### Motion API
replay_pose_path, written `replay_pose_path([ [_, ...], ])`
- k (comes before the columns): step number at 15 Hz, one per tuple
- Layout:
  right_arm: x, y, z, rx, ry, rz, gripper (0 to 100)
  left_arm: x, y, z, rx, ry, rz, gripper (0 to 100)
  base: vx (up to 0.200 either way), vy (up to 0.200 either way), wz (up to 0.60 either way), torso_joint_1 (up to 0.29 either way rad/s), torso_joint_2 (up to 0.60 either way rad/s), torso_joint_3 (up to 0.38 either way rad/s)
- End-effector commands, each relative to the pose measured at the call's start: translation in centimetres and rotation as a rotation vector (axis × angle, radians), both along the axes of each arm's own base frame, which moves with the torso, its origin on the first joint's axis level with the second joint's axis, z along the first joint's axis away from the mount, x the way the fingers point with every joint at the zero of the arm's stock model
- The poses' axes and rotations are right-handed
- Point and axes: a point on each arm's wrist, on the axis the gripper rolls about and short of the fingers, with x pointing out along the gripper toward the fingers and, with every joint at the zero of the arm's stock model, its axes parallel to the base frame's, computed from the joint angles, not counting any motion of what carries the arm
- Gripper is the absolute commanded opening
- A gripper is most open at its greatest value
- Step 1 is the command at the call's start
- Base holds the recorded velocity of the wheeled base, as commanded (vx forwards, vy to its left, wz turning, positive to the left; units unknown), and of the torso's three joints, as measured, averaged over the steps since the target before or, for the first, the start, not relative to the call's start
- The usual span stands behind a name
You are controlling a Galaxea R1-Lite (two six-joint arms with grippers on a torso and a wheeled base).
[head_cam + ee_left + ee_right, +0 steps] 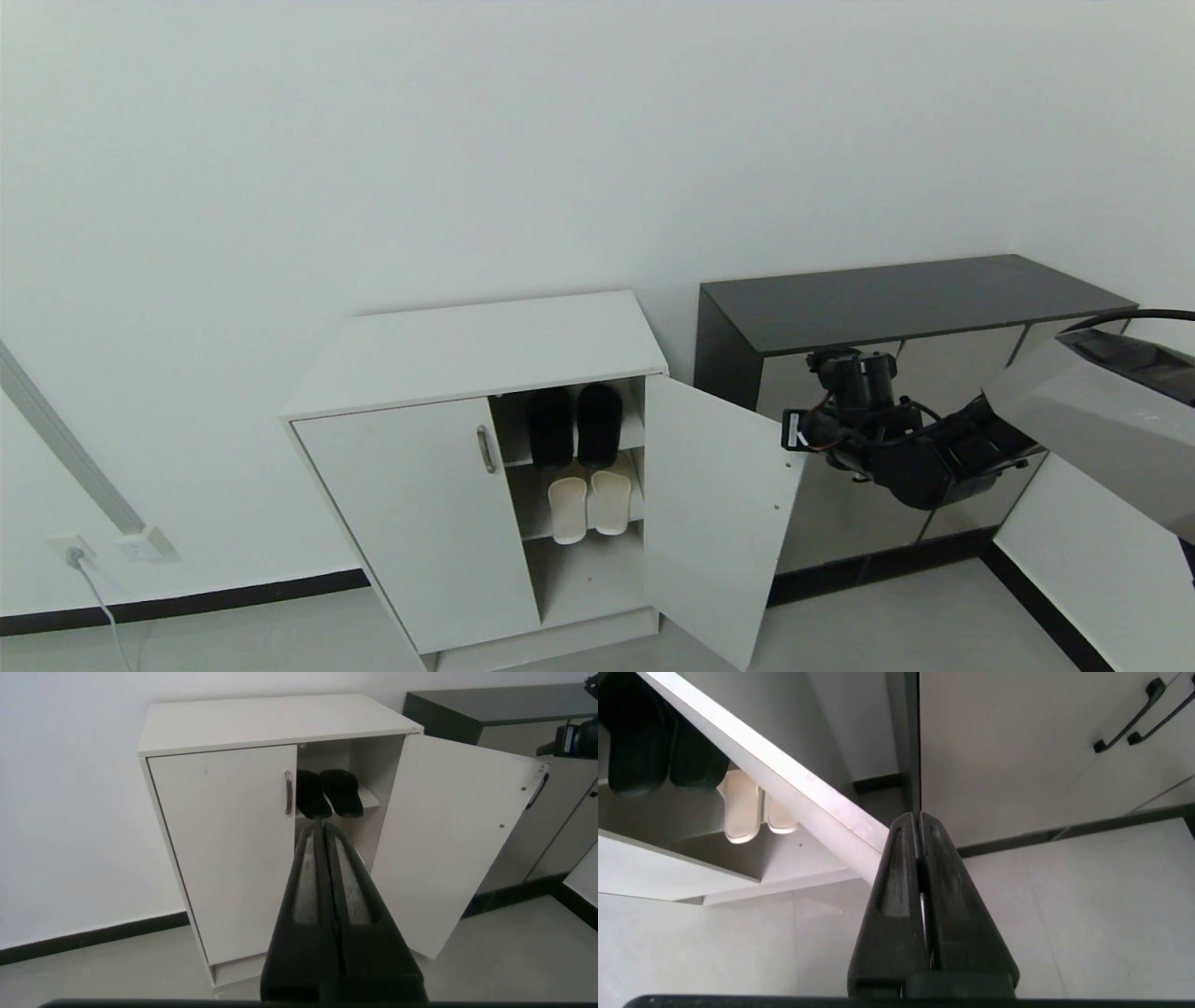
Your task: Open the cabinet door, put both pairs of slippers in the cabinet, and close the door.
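Observation:
The white cabinet (467, 350) stands against the wall with its left door (420, 513) closed and its right door (714, 504) swung open. A black pair of slippers (574, 425) lies on the upper shelf and a white pair (588, 504) on the shelf below. My right gripper (794, 431) is shut at the open door's outer edge; in the right wrist view its tips (920, 819) sit against that door's edge (785, 770). My left gripper (320, 826) is shut and holds nothing, some way in front of the cabinet (271, 719), pointing at the black slippers (329, 791).
A black-topped sideboard (915, 299) with pale doors stands right of the cabinet, just behind my right arm. A wall socket with a cable (70, 551) sits low on the left wall. Grey floor (887, 625) lies open in front.

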Motion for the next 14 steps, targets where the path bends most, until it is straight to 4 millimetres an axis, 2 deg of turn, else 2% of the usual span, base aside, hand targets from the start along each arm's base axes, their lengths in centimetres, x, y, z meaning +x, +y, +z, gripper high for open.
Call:
replay_pose_path([
  [1,-0.08,0.00,-0.19,-0.003,0.007,0.000,0,0.00,0.00,-0.01,-0.001,0.000,0.000,0,0.000,0.000,0.00,0.000,0.00,0.000],
  [14,-0.94,0.75,-0.58,-0.016,0.028,0.024,0,0.00,0.00,-0.01,-0.001,0.000,0.000,0,0.000,0.000,0.00,0.000,0.00,0.000],
])
